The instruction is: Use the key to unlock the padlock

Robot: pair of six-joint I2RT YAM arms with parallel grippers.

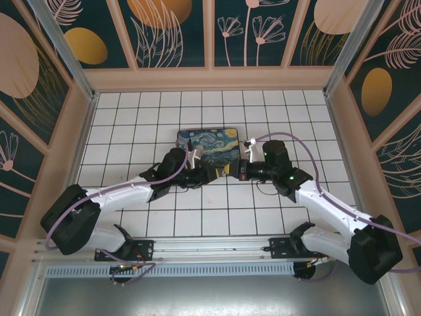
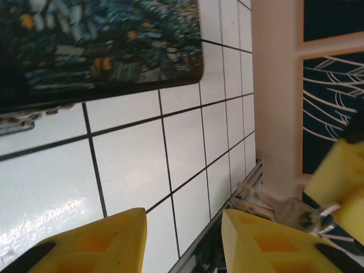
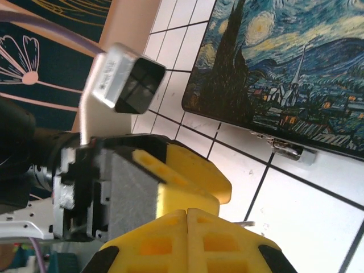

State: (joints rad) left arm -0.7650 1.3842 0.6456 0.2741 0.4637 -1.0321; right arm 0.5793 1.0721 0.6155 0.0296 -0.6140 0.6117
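The black box with the Starry Night lid (image 1: 207, 146) lies mid-table. The small silver padlock (image 3: 293, 151) hangs on the hasp at the box's front edge, also seen blurred at the left edge of the left wrist view as a silver padlock (image 2: 16, 124). My right gripper (image 3: 186, 213) is shut, and a thin tip of the key (image 3: 248, 223) pokes out beside its fingers. The key bunch (image 2: 284, 210) hangs blurred just beyond my left gripper (image 2: 185, 219), whose yellow fingers stand apart with nothing between them. Both grippers (image 1: 222, 172) meet tip to tip just in front of the box.
White tiled table (image 1: 164, 217) with painted wall panels on three sides. A beige corner post (image 2: 276, 85) stands at the right. A metal rail (image 1: 210, 249) runs along the near edge between the arm bases.
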